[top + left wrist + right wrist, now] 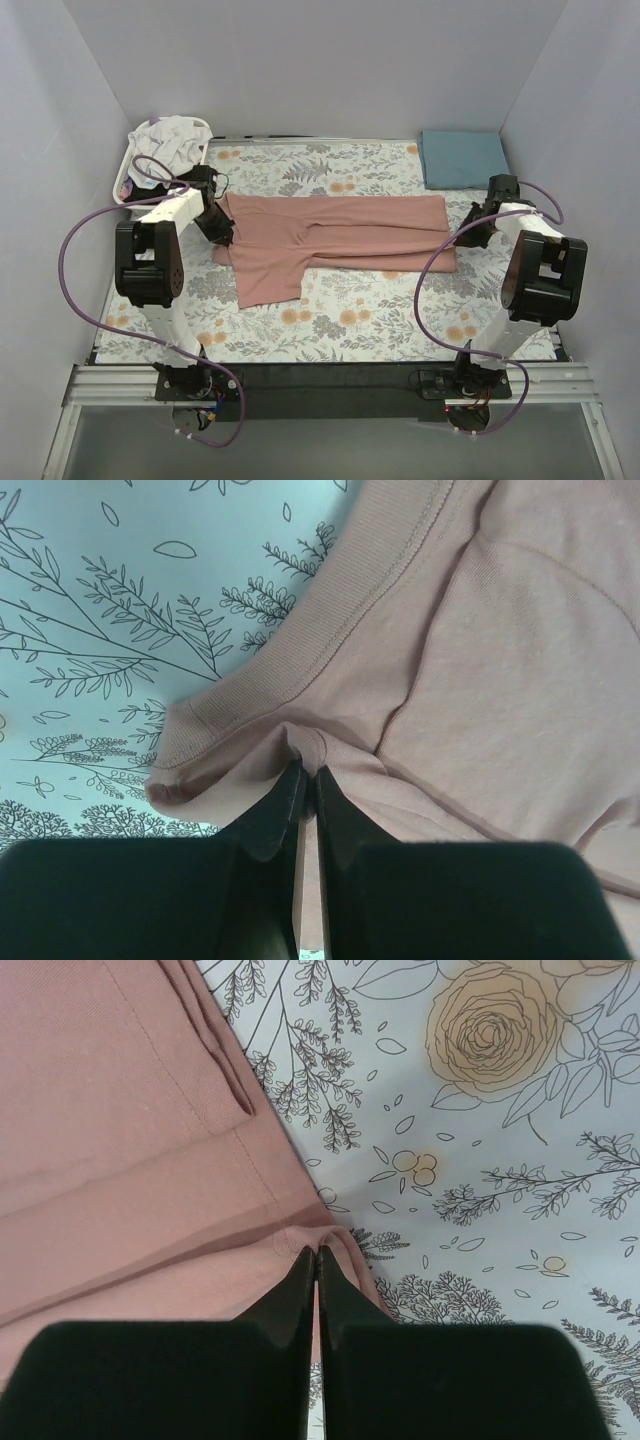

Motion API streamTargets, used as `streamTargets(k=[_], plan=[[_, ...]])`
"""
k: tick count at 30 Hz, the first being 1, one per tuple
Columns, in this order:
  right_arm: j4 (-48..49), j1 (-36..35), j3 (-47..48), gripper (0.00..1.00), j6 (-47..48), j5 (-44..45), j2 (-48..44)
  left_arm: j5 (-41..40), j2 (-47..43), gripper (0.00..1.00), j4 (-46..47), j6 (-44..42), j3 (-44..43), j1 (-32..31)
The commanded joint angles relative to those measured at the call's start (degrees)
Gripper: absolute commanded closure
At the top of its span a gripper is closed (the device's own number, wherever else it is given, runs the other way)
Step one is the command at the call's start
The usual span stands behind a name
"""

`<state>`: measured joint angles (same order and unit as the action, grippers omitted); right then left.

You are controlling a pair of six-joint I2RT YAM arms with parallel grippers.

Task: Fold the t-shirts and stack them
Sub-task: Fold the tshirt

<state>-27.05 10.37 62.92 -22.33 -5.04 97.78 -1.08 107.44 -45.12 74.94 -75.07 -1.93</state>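
Observation:
A large dusty-pink t-shirt (330,232) lies partly folded lengthwise across the floral cloth, one sleeve (268,275) hanging toward the near side. My left gripper (222,236) is shut on its left end, pinching a fold of pink cloth beside the ribbed collar (300,665); the gripper (308,770) shows its jaws pressed together on the fabric. My right gripper (462,236) is shut on the shirt's right edge, nipping the hem corner (300,1235) between closed jaws (316,1252). A folded teal-blue t-shirt (462,158) lies at the back right.
A white slatted basket (150,160) with white and dark tees stands at the back left, close behind the left arm. The grey-and-orange floral cloth (350,310) covers the table. Walls enclose the left, back and right sides.

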Motion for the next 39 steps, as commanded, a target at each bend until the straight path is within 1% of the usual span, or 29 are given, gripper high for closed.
streamTargets(k=[1,8,13,15,16,17,19,20,22,23,24,25,26,27,30,31,32,33,35,36,39], plan=[[2.1,0.0,2.6,0.99,0.2,0.7,0.6,-3.2,-1.2,1.00,2.1,0.4,-1.8,0.8],[2.3,-0.2,3.8,0.99,0.3,0.0,1.4,-5.9,-1.9,1.00,3.7,1.6,0.4,0.8],[2.5,-0.5,4.1,0.99,0.1,0.5,2.9,-5.9,-1.1,0.99,4.8,1.7,0.8,0.8],[2.6,-0.5,3.9,0.99,0.3,0.6,3.6,-5.6,-0.6,0.94,4.8,1.5,0.6,0.8],[2.7,-0.5,3.9,0.99,0.4,0.2,3.6,-5.4,-0.5,0.89,4.8,1.4,0.8,0.8],[2.7,-0.5,3.8,0.99,0.6,-0.1,3.9,-5.2,-0.6,0.85,5.0,1.3,1.1,0.8],[2.6,-0.7,3.5,0.86,1.0,-0.4,3.6,-5.0,-1.5,0.75,5.4,1.3,1.9,0.8],[2.6,-0.8,3.5,0.75,1.1,-0.6,3.2,-4.9,-2.9,0.68,5.5,1.2,2.1,0.8],[2.4,-1.2,3.4,0.66,1.8,-0.5,1.5,-4.8,-4.7,0.62,5.4,0.7,2.6,0.7],[2.1,-1.6,3.4,0.62,2.0,-0.2,0.8,-4.8,-7.0,0.52,5.3,0.5,3.2,0.7],[1.8,-2.4,3.4,0.54,2.4,0.3,-1.0,-4.8,-8.3,0.48,5.2,0.5,3.7,0.4],[1.0,-2.8,3.4,0.52,3.0,1.4,-2.0,-4.8,-10.0,0.44,5.1,0.2,4.2,0.2],[0.3,-3.4,3.4,0.47,3.3,2.0,-2.9,-5.0,-12.9,0.38,5.0,0.0,5.8,-0.2],[-0.5,-4.6,3.2,0.46,3.7,2.7,-4.9,-5.9,-14.9,0.36,4.6,0.0,6.8,-0.9],[-2.0,-8.2,1.0,0.42,4.7,4.8,-9.9,-7.6,-21.6,0.33,3.7,0.1,11.5,-3.6],[-2.1,-9.2,0.1,0.40,4.9,7.4,-11.0,-8.0,-23.0,0.31,3.5,0.5,13.0,-4.5],[-2.1,-10.2,-1.7,0.39,5.3,8.1,-12.3,-8.1,-24.6,0.30,3.1,1.3,14.3,-5.4],[-2.3,-13.0,-2.7,0.37,5.5,8.5,-14.8,-8.0,-26.9,0.30,2.2,1.8,16.6,-7.6],[-2.4,-15.4,-5.8,0.35,5.7,9.4,-17.2,-8.5,-28.7,0.30,1.3,3.3,18.5,-10.5],[-2.5,-17.9,-6.7,0.34,5.7,10.1,-19.1,-8.7,-29.7,0.30,0.7,4.9,20.6,-13.5],[-2.7,-21.9,-9.8,0.34,5.3,10.8,-22.3,-11.0,-30.3,0.30,-0.4,7.7,24.2,-17.1]])
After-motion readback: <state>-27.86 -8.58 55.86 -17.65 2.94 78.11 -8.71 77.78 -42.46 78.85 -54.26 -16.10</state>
